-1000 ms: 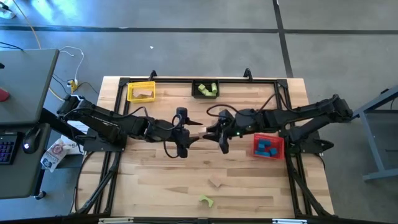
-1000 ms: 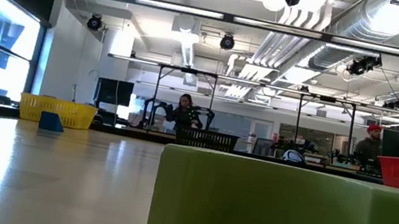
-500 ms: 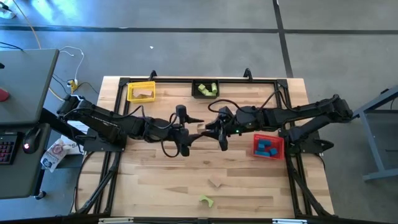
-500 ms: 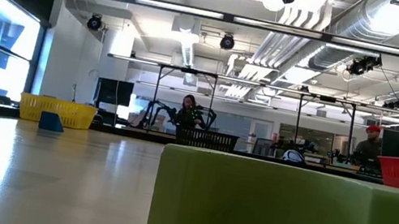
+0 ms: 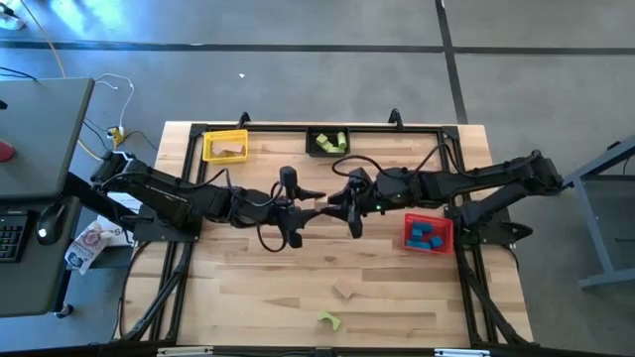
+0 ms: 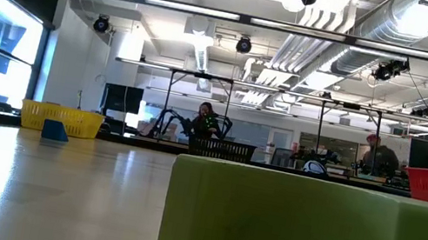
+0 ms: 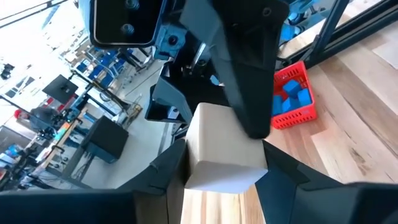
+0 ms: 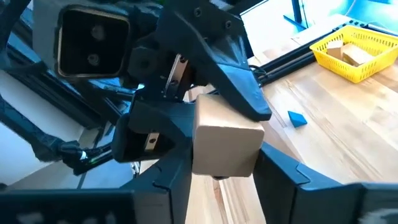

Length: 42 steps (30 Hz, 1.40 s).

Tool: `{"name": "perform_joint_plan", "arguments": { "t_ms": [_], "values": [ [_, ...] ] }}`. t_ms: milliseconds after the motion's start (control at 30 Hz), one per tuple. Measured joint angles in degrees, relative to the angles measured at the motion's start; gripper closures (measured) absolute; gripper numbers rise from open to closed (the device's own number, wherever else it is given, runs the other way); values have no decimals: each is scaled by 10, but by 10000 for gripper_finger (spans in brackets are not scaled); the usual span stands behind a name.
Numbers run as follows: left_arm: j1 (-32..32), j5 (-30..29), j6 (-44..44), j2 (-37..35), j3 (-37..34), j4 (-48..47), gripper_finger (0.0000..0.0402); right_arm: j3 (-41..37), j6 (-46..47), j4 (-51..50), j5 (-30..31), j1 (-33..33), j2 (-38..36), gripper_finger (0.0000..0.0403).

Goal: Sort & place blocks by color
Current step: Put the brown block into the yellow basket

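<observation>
A tan wood block [image 7: 225, 149] hangs above the middle of the surface [image 5: 397, 297], pinched between your 2 grippers. The left gripper [image 5: 301, 205] clamps it from one side, the right gripper [image 5: 337, 203] from the other, both sets of fingers pressed against it. Blue blocks [image 5: 428, 236] fill the red bin [image 5: 409, 241] near the right edge; green blocks [image 5: 328, 143] sit in the black bin [image 5: 311, 134] at the far edge.
</observation>
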Motion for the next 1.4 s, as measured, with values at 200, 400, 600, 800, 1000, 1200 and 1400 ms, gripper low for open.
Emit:
{"name": "perform_joint_plan", "arguments": {
  "t_ms": [200, 400, 600, 800, 1000, 1200, 1400],
  "values": [
    [1, -8, -9, 0, 0, -28, 279, 0, -31, -16, 20, 1, 0, 231],
    [3, -87, -13, 0, 0, -100, 286, 0, -37, -49, 30, 1, 0, 196],
    [31, -142, -57, 0, 0, -199, 286, 0, -34, -112, 30, 4, 0, 190],
    [97, -157, -136, 0, 0, -308, 286, 0, -33, -158, 34, 19, 0, 190],
    [187, -172, -212, 0, 0, -394, 286, 0, -35, -183, 71, 43, 3, 190],
    [286, -158, -258, 0, 0, -439, 286, -1, -35, -194, 80, 60, 10, 190],
    [384, -142, -319, 0, 0, -475, 286, -1, -34, -204, 80, 69, 17, 190]
  ]
}}
